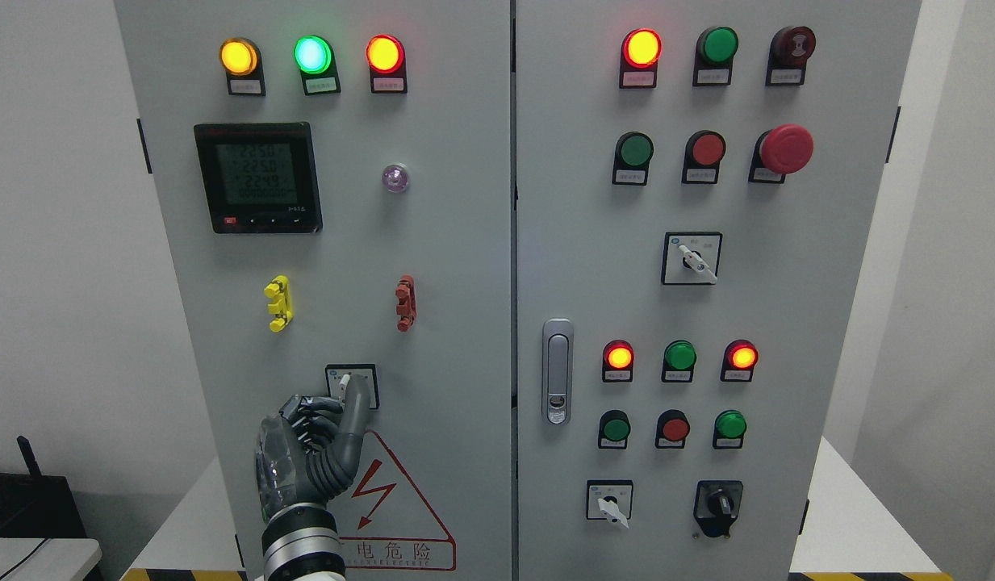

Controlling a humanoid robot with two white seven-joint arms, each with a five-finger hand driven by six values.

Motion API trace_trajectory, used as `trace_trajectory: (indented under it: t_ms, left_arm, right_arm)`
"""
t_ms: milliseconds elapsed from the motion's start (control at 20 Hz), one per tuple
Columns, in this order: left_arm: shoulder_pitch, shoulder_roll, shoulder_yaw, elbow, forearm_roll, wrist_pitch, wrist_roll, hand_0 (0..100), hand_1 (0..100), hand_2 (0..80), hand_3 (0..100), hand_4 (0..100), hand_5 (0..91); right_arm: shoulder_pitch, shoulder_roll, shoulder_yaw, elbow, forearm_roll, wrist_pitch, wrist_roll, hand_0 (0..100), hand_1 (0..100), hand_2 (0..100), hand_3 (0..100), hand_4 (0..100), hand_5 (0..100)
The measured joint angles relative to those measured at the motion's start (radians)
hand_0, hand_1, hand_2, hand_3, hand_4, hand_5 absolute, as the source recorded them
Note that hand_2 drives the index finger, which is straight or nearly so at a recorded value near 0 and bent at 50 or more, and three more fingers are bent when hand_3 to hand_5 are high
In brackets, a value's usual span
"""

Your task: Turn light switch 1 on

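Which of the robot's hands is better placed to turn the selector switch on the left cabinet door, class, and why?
Left. The left hand is raised against the left door, one finger reaching the selector switch above the warning triangle. No right hand shows.

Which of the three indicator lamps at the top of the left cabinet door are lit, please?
All three: the amber lamp, green lamp and red lamp each glow brightly.

Evenly bright and sharp throughout; lit lamps (312, 54) glowing well above the fingers (353, 403), faint sheen on the palm below them
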Motion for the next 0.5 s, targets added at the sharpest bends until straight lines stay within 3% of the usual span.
trace_trajectory:
  t_ms: [501]
  left_arm:
    - [-0.005,0.000,0.000,0.002,-0.001,0.003,0.004,17,40,56.8,90,92,86.0]
  right_arm:
    - [0.000,0.000,0.000,0.000,0.000,0.000,0.000,12,39,0,0,0,0]
